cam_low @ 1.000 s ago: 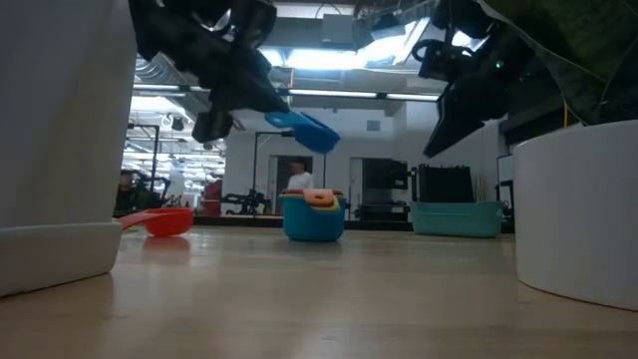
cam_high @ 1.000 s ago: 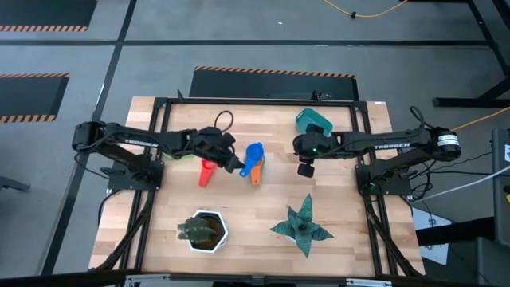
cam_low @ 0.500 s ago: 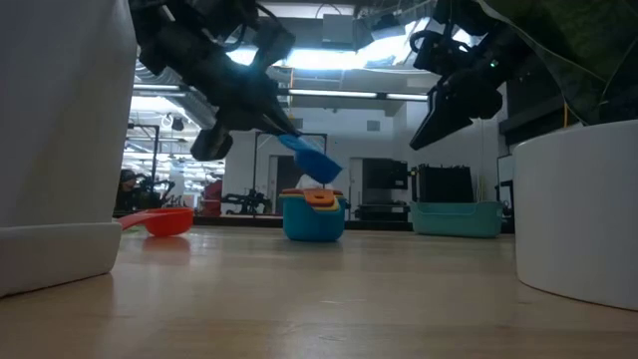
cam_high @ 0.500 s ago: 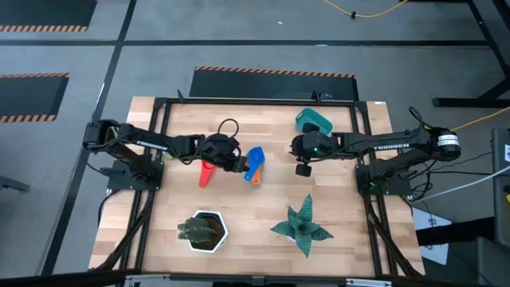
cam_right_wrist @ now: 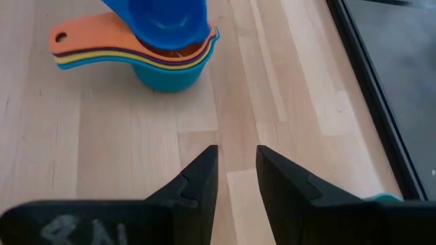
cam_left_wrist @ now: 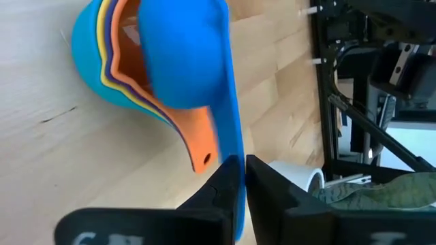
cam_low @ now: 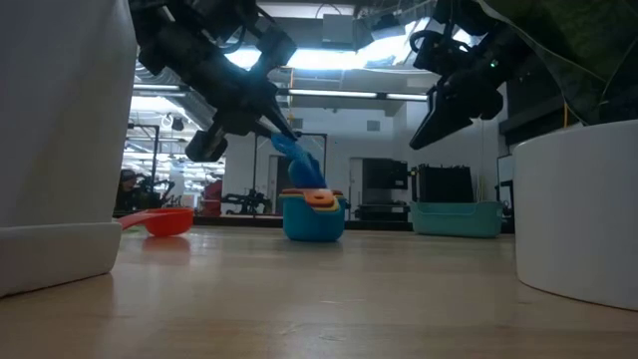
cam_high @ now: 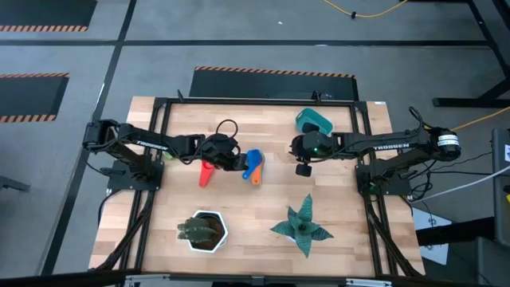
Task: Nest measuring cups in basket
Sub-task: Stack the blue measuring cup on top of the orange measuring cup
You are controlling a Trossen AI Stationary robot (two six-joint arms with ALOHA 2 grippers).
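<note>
on the light wooden slatted table, mid-board, sits a nested stack of plastic measuring cups, light blue outermost, then yellow, purple, orange, handles fanned one way. left gripper is clamped on the handle of a dark blue plastic measuring cup, tilted steeply into the stack's mouth. a red plastic cup lies apart. small teal plastic basket stands near the far edge. right gripper hovers parted, holding nothing. behind: workshop room. versus half a second ago, the blue cup tipped lower.
</note>
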